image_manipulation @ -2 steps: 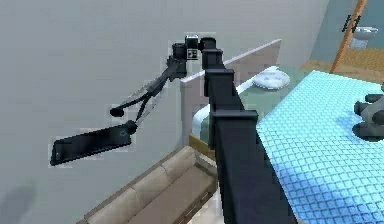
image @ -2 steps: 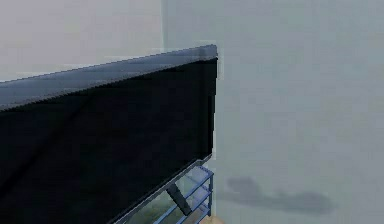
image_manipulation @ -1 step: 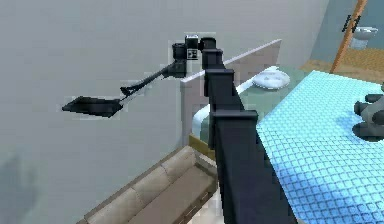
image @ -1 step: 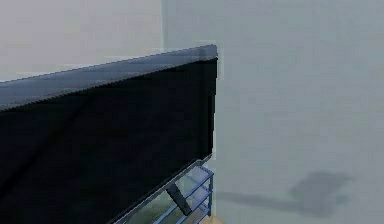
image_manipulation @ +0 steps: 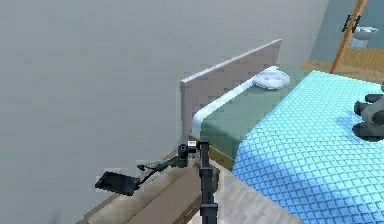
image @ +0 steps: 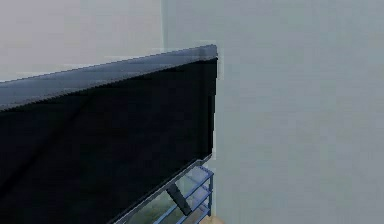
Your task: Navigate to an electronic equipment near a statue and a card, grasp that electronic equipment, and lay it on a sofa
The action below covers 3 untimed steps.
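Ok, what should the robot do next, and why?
Probably turn the base away. A flat dark thing hangs at the end effector, clear of the floor, so it looks held. A big dark screen and a wall stand close ahead; the sofa needs finding.

no writing, label, number or sign here can be read.

**Dark arm, slim tool**

The arm [image_manipulation: 208, 195] is a dark, nearly black square bar with straight edges and a dull finish. At the arm's far end sits a small blocky wrist [image_manipulation: 200, 150] with pale squares that carry black marks. Just left of the arm's far end, the tool [image_manipulation: 148, 168] has a compact dark body that tapers into two thin, dark fingers [image_manipulation: 162, 163].
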Available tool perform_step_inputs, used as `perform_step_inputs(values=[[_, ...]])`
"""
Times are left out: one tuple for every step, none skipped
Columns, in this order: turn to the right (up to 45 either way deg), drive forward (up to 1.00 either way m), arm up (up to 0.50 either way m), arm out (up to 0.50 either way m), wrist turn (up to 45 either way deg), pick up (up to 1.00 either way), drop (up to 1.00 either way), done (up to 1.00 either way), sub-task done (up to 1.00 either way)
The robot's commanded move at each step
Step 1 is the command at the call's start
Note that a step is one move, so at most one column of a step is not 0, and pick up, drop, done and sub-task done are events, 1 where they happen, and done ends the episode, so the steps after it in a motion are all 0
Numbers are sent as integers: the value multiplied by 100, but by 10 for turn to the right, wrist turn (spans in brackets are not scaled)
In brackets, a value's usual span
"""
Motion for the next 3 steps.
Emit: perform_step_inputs(values=[[0,0,-32,0,0,0,0,0,0],[0,0,0,0,0,0,100,0,0],[0,0,10,0,0,0,0,0,0]])
